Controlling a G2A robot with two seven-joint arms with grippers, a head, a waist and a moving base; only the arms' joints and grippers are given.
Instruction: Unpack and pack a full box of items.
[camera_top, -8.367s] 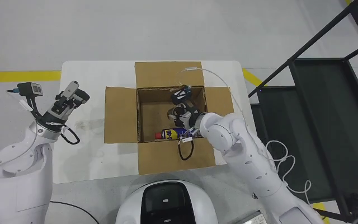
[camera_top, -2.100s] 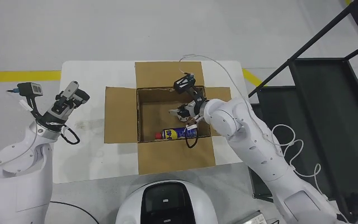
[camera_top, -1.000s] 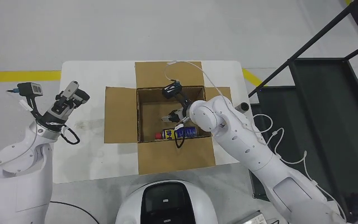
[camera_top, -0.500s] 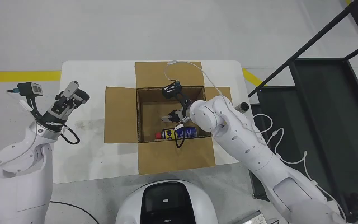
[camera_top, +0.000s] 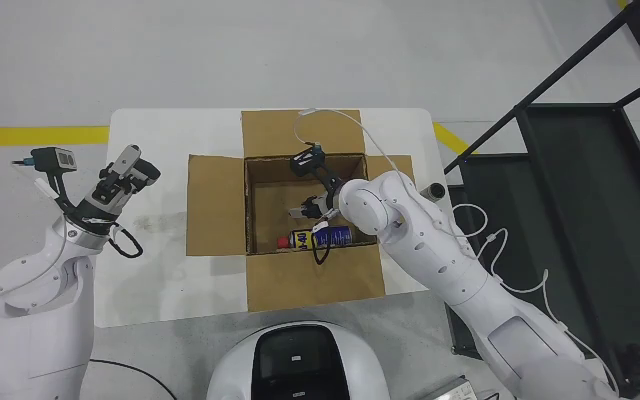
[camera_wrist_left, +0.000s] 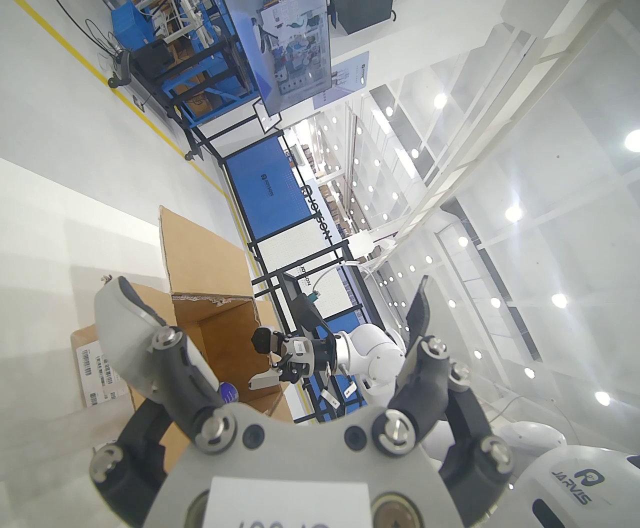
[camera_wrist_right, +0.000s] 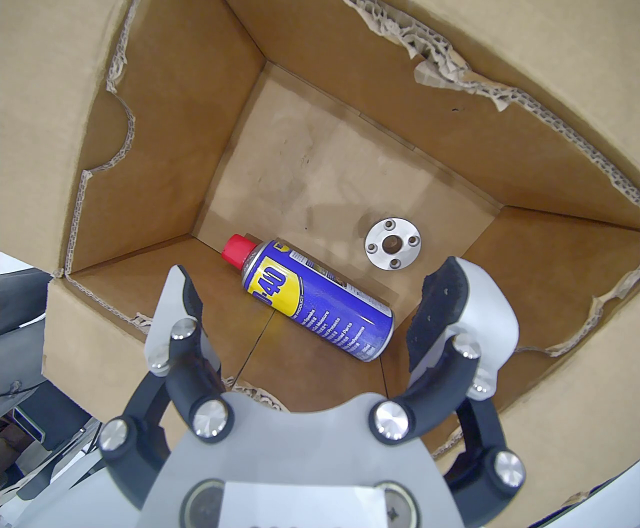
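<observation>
An open cardboard box (camera_top: 265, 200) stands on the white table (camera_top: 160, 270). A blue spray can (camera_wrist_right: 310, 305) with a red cap lies on its floor near the front wall, also seen from above (camera_top: 315, 238). Beside the can lies a round metal flange (camera_wrist_right: 392, 244). My right gripper (camera_wrist_right: 312, 280) hangs open inside the box just above the can, touching nothing; from above it sits mid-box (camera_top: 305, 208). My left gripper (camera_wrist_left: 270, 290) is open and empty, raised over the table's left edge (camera_top: 128, 168), far from the box.
The box's four flaps (camera_top: 215, 205) are folded outward above the table. A dark metal stair frame (camera_top: 540, 170) stands right of the table. A yellow line (camera_top: 50, 134) crosses the floor behind.
Over the earlier frames my right gripper shifted left inside the box, opening wide. It is moving slowly now. The left arm has kept still.
</observation>
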